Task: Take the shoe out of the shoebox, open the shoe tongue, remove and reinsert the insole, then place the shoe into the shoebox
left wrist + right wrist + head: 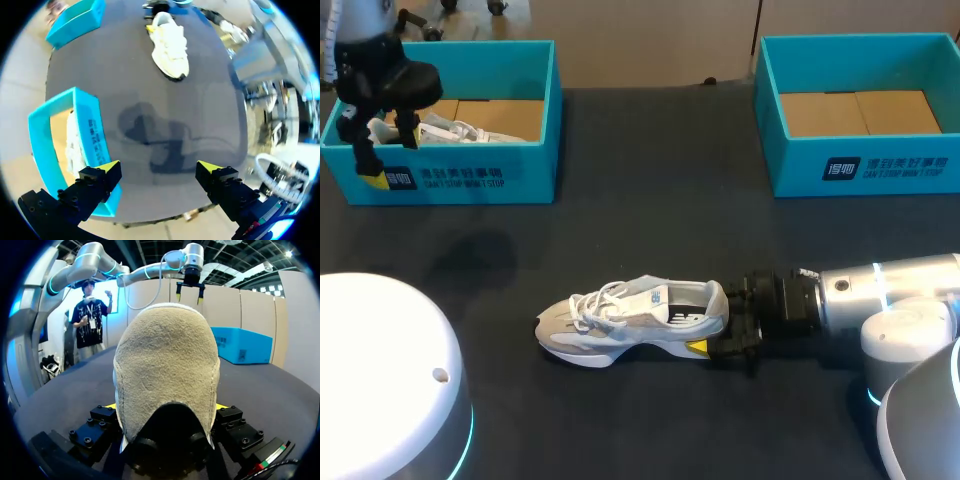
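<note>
The dark table [640, 200] carries two teal shoeboxes at its far side, well apart. The left shoebox [460, 178] holds a white shoe [450, 130] lying on the brown cardboard floor. The right shoebox [880, 165] shows only its brown cardboard bottom.

From where I stand, the right arm [890, 290] lies low along the table, coming in from the right. The left arm [365, 40] comes down at the far left corner, over the left shoebox.

The grey and white sneaker [630, 320] sits out on the table in the open middle, near the front and away from both boxes. It rests upright on its sole, with its toe to the left and its heel to the right. Its laces are loose over the tongue.

The right gripper [720, 320] has the sneaker by the heel. Its fingers press the suede heel from both sides, with a yellow tip showing at each flank in the right wrist view.

The left gripper [159, 170] hangs above the front wall of the left shoebox. Its fingers are spread wide with nothing between them; one yellow tip is over the box's edge and the other over bare table.
</note>
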Available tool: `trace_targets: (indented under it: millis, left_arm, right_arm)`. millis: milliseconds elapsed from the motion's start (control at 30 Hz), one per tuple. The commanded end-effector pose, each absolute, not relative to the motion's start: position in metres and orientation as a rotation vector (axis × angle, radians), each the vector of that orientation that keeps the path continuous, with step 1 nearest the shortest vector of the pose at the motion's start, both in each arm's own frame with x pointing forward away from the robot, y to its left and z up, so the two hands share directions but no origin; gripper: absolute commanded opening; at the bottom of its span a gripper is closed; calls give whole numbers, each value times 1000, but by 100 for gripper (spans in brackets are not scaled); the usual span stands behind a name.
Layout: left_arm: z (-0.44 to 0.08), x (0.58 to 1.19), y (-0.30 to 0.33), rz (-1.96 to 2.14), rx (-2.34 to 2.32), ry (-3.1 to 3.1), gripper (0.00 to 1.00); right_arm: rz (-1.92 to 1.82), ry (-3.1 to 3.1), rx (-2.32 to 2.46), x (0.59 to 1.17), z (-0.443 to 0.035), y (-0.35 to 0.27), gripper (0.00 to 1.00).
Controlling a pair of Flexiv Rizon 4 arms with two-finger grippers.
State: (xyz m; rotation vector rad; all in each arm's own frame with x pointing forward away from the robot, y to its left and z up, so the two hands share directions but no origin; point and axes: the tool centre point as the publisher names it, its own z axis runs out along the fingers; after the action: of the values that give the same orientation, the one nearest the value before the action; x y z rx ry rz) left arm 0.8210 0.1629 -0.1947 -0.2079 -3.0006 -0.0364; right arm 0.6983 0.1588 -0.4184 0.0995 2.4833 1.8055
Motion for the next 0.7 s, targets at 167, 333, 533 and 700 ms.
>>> trace_targets:
  millis: [167,333,533,700]
  left_arm:
    - [-195,830,162,-3,71,-2941,100]
    - [-198,812,151,17,262,-2940,100]
    - [-202,786,135,34,807,-2894,100]
    - [-204,768,126,76,1089,-2842,100]
  right_arm:
    - [1799,2487,101,697,-417,160,0]
    - [1799,2487,101,697,-417,160,0]
    - [1799,2487,101,697,-417,160,0]
    - [1799,2487,101,697,-417,160,0]
